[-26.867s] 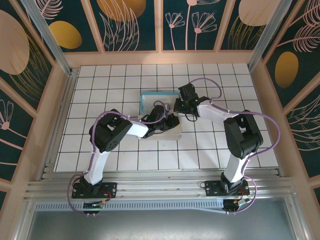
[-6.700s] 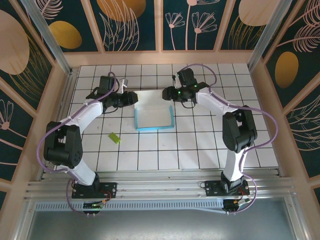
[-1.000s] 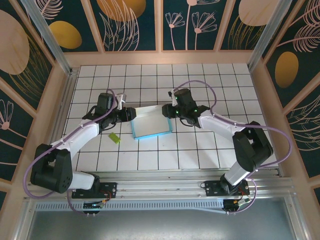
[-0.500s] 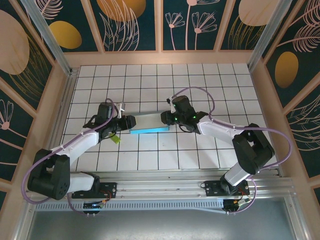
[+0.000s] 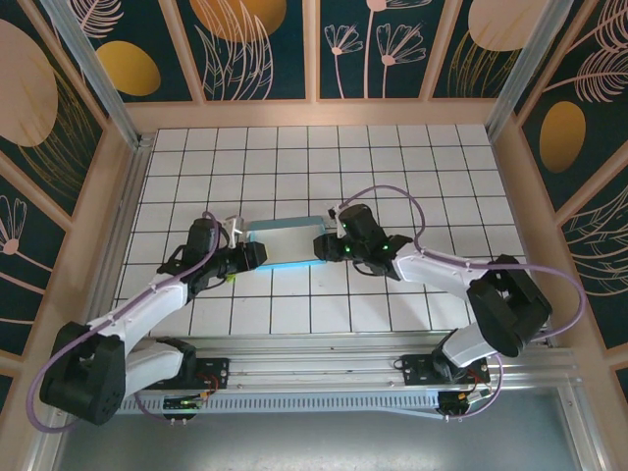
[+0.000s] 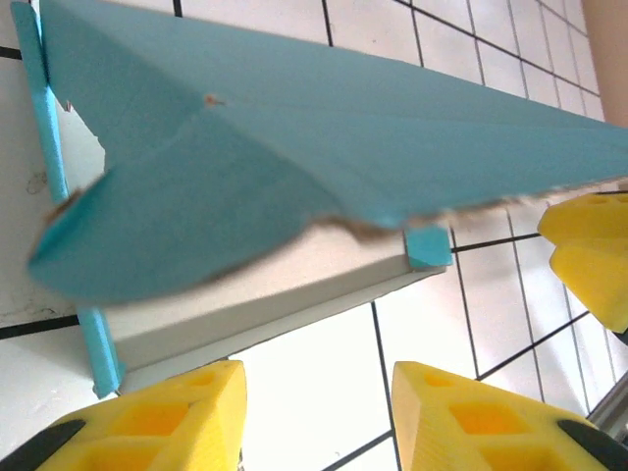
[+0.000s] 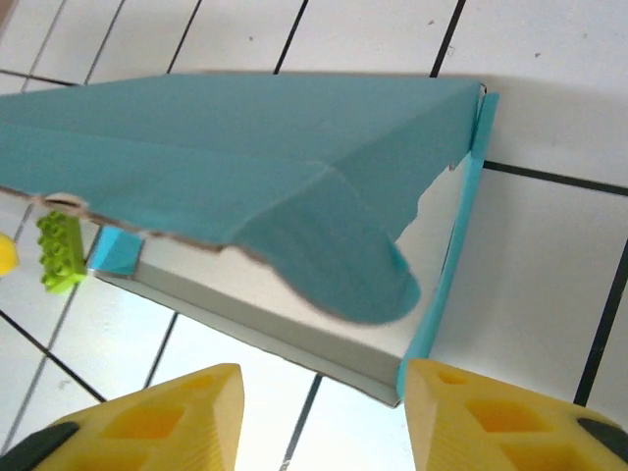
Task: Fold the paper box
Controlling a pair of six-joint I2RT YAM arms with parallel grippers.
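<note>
The paper box (image 5: 285, 242) lies on the tiles between my two grippers, pale on top with a turquoise rim. In the left wrist view its turquoise lid panel (image 6: 324, 137) leans over the white tray wall (image 6: 255, 314), and a side flap hangs down. The right wrist view shows the same lid (image 7: 226, 157) and a rounded flap (image 7: 353, 265). My left gripper (image 5: 257, 255) (image 6: 316, 378) is open at the box's left end, with bare tile between its fingers. At the right end my right gripper (image 5: 322, 247) (image 7: 322, 373) is open too, one finger (image 7: 461, 412) by the turquoise corner.
A small yellow-green brick (image 7: 59, 252) lies on the tiles just left of the box, near the left arm. Wooden walls (image 5: 88, 235) enclose the tiled table. The aluminium rail (image 5: 314, 368) runs along the near edge, by the arm bases.
Both grippers have drawn toward the near edge with the box between them. The box's panel, edge-on half a second ago, now shows its broad face from above.
</note>
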